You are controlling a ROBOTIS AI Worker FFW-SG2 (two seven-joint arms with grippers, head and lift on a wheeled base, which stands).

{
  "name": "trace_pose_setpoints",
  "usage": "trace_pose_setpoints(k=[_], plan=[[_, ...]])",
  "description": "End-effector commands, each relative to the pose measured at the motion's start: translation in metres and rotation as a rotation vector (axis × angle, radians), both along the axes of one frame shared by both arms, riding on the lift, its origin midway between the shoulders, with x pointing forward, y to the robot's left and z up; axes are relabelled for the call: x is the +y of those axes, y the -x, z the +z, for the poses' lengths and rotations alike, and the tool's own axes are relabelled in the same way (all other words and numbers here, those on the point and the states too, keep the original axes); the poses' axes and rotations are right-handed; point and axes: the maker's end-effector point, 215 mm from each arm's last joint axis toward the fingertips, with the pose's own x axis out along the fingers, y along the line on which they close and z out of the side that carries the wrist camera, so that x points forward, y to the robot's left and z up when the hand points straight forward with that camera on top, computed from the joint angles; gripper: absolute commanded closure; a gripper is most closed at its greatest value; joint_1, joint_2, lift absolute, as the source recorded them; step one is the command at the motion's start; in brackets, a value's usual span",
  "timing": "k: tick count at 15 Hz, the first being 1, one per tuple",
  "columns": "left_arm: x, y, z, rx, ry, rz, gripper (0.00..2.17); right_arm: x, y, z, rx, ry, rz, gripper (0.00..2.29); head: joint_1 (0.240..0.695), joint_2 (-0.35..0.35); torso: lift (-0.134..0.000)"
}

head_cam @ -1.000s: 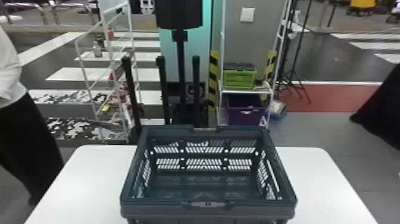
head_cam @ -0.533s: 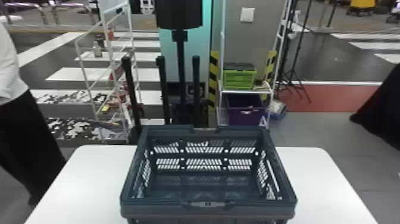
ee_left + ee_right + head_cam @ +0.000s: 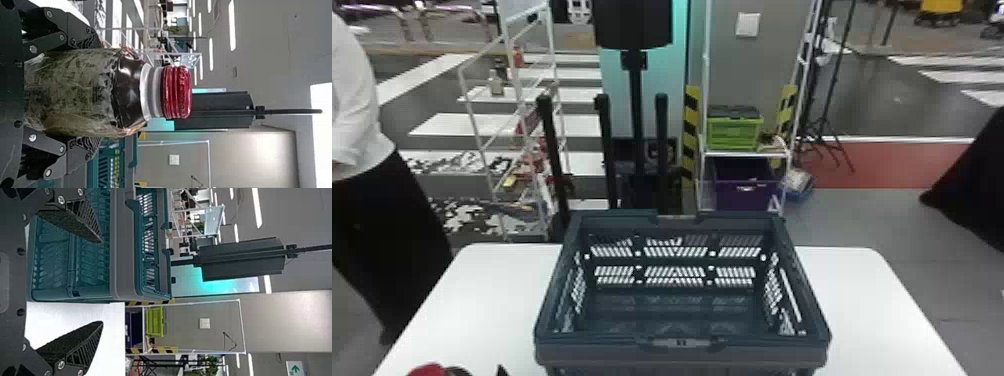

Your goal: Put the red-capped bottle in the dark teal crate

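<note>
Standing upright between two black fingers, the one red-capped bottle shows in the left wrist view. It has one ribbed red cap, one pale ring beneath that, a dark shoulder, and a mottled green-brown body. In the head view its cap peeks in at the lower left of the frame, beside the crate and outside it.

The left gripper is seen there as a small dark tip at the bottom edge; in the left wrist view its two fingers are closed in on opposite sides of the bottle's body, gripping it. The right gripper, in its own wrist view, has its two fingers spread wide apart, holding nothing.

One dark teal crate sits at the lower centre of the head view, with slotted walls, an open top and a handle cut into the near rim. It rests on one white table spanning the bottom of the frame.

Behind, at upper centre, there is one black cylinder on a pole, in front of one teal-lit panel. Two white wire racks stand in the background, one at upper left, one right of centre. The second has one lime-green crate on its shelf and one purple bin below. One light-switch plate is at the top, right of centre.
</note>
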Motion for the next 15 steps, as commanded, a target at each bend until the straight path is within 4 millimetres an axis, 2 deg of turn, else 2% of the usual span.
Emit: trace_pose_setpoints(k=[1, 4, 5, 7, 9, 12, 15], plan=[[0.032, -0.028, 0.026, 0.034, -0.062, 0.019, 2.15, -0.001, 0.001, -0.001, 0.003, 0.0, -0.002, 0.15, 0.499, 0.0, 0.0], [0.054, -0.071, 0.034, 0.184, -0.084, -0.019, 2.15, -0.001, 0.002, -0.002, 0.006, -0.001, -0.003, 0.15, 0.499, 0.0, 0.0], [0.059, -0.084, 0.043, 0.213, -0.08, -0.03, 2.15, -0.001, 0.002, -0.001, 0.003, -0.004, -0.005, 0.15, 0.499, 0.0, 0.0], [0.058, -0.11, 0.051, 0.308, -0.081, -0.072, 2.15, -0.005, 0.003, -0.001, 0.004, -0.002, -0.015, 0.15, 0.499, 0.0, 0.0], [0.043, -0.132, 0.06, 0.381, -0.109, -0.153, 2.15, -0.008, 0.004, -0.001, 0.002, 0.001, -0.021, 0.15, 0.499, 0.0, 0.0], [0.011, -0.153, 0.054, 0.548, -0.133, -0.281, 2.15, -0.008, 0.003, -0.001, 0.004, 0.0, -0.026, 0.15, 0.499, 0.0, 0.0], [-0.042, -0.181, 0.053, 0.628, -0.236, -0.41, 2.15, -0.011, 0.003, -0.001, 0.004, 0.003, -0.032, 0.15, 0.499, 0.0, 0.0]])
